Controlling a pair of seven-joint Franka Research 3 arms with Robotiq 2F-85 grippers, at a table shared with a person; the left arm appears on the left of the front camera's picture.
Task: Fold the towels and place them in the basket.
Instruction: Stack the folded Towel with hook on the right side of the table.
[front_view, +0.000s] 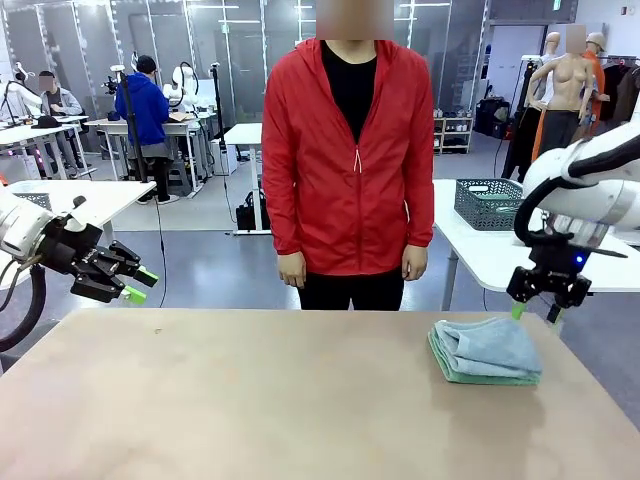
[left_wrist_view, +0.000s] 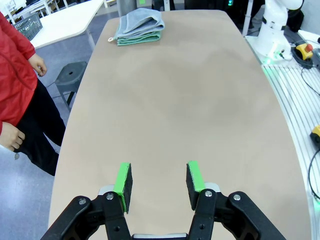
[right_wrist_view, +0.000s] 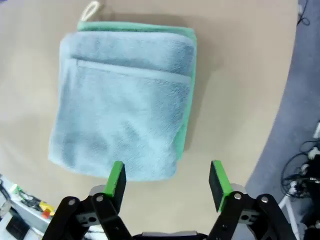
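Observation:
Two folded towels lie stacked on the right side of the table: a pale blue-grey towel (front_view: 490, 345) on top of a mint green towel (front_view: 470, 376). My right gripper (front_view: 536, 312) hovers open just above the stack's far right edge, nothing between its fingers. From the right wrist the blue-grey towel (right_wrist_view: 122, 105) lies below the open pads (right_wrist_view: 116, 178), with the green towel (right_wrist_view: 187, 117) showing along one side. My left gripper (front_view: 138, 284) hangs open at the far left, clear of the table. Its wrist view shows the stack (left_wrist_view: 140, 27) far across the table. The basket (front_view: 488, 203) stands on a white table behind.
A person in a red jacket (front_view: 348, 160) stands at the far side of the table, arms hanging down. The tan table top (front_view: 250, 400) is bare to the left of the stack. The stack lies close to the table's right edge.

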